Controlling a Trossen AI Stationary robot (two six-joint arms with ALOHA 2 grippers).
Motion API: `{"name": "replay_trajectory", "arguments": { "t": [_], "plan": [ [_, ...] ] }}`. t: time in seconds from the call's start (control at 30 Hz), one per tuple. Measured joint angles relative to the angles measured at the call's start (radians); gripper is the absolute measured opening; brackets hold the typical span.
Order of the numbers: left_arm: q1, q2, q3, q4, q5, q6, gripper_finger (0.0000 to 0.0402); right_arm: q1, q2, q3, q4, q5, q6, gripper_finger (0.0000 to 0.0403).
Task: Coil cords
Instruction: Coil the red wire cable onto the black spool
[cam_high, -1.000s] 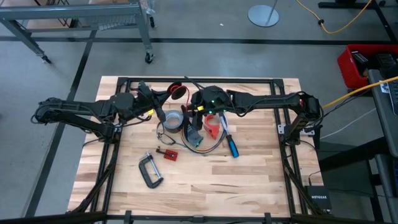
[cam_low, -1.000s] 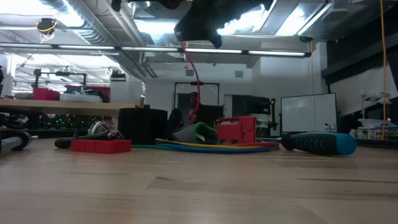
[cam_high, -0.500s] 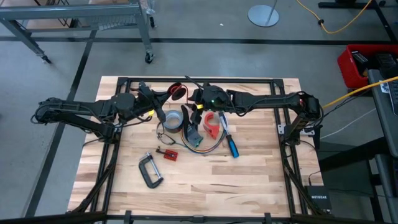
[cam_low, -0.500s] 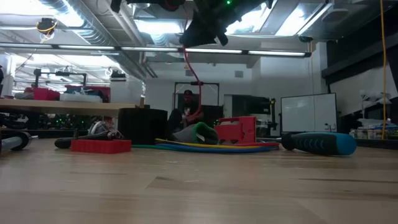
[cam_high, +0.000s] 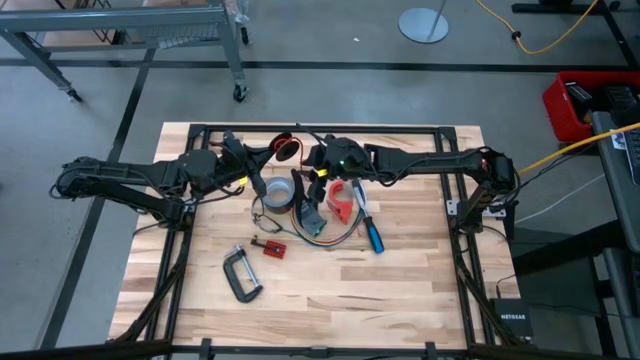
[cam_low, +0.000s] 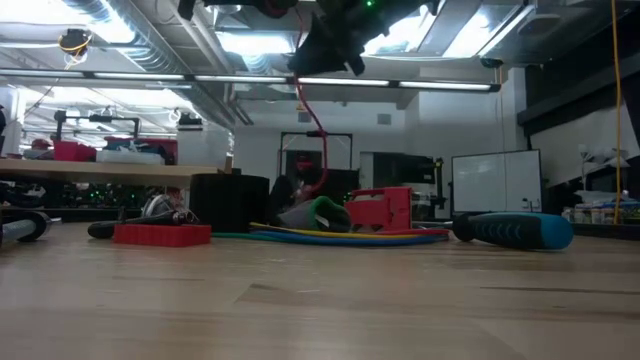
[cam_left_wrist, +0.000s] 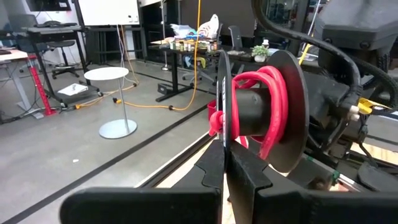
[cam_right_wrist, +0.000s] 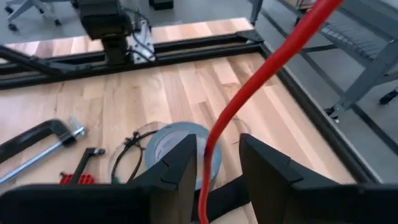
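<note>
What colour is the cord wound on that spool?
Red. The cord on the black spool shows best in the left wrist view.

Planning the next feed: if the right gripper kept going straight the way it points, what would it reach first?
Likely the grey tape roll on the table, straight past the right gripper; the red cord runs between its fingers. Depth is uncertain.

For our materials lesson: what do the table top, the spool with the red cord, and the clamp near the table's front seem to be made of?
Table top: pale wood strips, matt, with visible grain and seams.
Spool: dark, smooth flanges, probably plastic; the look leaves it open.
Red cord: glossy, flexible jacket, likely plastic or rubber.
C-clamp: dark grey, probably metal.
</note>
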Motion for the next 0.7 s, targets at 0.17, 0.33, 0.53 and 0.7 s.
{"name": "replay_trajectory", "arguments": {
  "t": [0.17, 0.33, 0.53, 0.7],
  "plan": [
    [0.0, 0.0, 0.0, 0.0, 0.0, 0.001, 0.0, 0.0, 0.0, 0.0, -0.018, 0.0, 0.0, 0.0124],
    [0.0, 0.0, 0.0, 0.001, 0.0, -0.001, 0.0, 0.0, 0.0, 0.0, -0.007, 0.0, 0.0, 0.0111],
    [0.0, 0.0, 0.0, 0.004, 0.0, -0.003, 0.0, 0.0, 0.0, 0.0, -0.002, -0.035, 0.0, 0.0078],
    [0.0, 0.0, 0.0, 0.004, 0.0, -0.002, 0.0, 0.0, 0.0, 0.0, -0.002, -0.064, 0.008, 0.0044]
  ]
}}
